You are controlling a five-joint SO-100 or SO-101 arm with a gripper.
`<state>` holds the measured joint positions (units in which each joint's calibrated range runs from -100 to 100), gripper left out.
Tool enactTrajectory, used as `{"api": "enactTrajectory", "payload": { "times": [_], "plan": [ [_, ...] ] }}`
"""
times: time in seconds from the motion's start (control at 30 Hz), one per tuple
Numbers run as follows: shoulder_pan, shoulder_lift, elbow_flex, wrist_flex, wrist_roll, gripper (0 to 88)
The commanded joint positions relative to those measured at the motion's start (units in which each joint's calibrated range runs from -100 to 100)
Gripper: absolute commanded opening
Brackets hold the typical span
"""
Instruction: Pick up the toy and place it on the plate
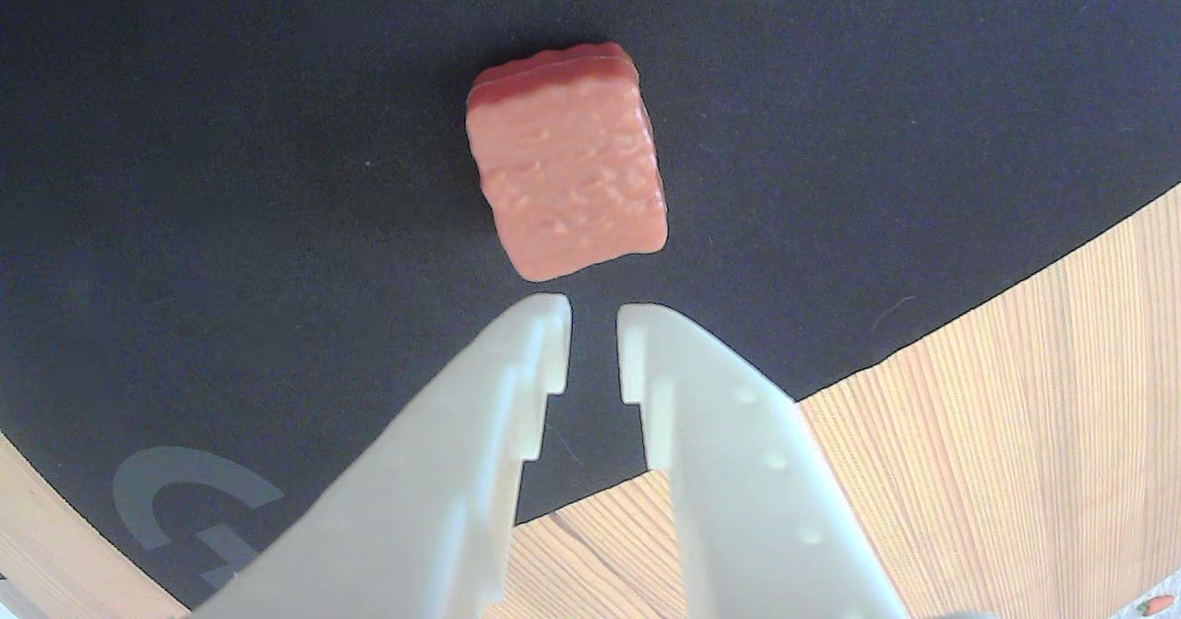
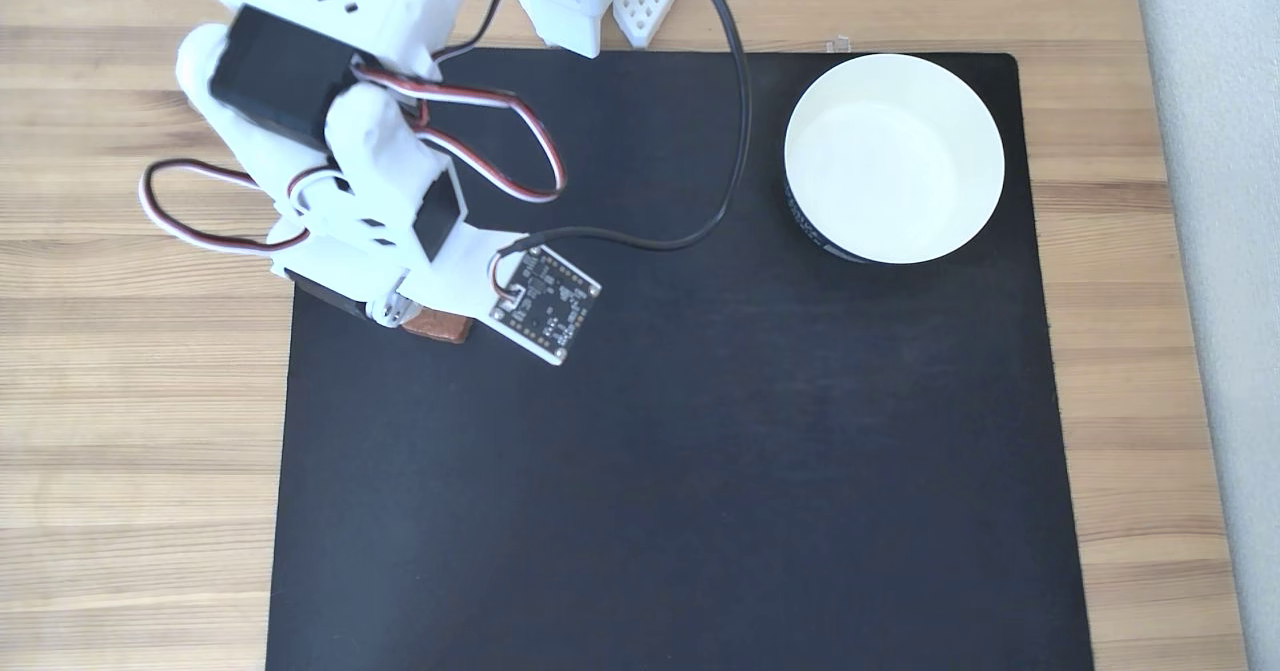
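- Reddish-brown toy [image 1: 567, 162] lies flat on black mat [image 1: 231, 185], near its left edge in the fixed view.
- Gripper [image 1: 593, 319] just short of toy, fingertips slightly parted (narrow gap), pinching nothing.
- Plate [image 2: 893, 159] well apart, at mat's far right corner.

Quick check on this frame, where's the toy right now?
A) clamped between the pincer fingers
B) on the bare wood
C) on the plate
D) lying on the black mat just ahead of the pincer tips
D: in the wrist view the toy lies on the black mat, just beyond the tips of the pincer, which are close together with nothing between them.
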<state>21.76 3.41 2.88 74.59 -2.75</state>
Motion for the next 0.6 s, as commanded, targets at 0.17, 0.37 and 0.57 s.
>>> {"api": "enactTrajectory", "payload": {
  "times": [0.17, 0.37, 0.57],
  "plan": [
    [0.4, -1.0, 7.6, -6.0, 0.4, 2.6],
    [0.4, -1.1, 8.7, -6.8, 0.4, 2.6],
    [0.0, -1.1, 8.5, -6.8, 0.4, 3.0]
  ]
}}
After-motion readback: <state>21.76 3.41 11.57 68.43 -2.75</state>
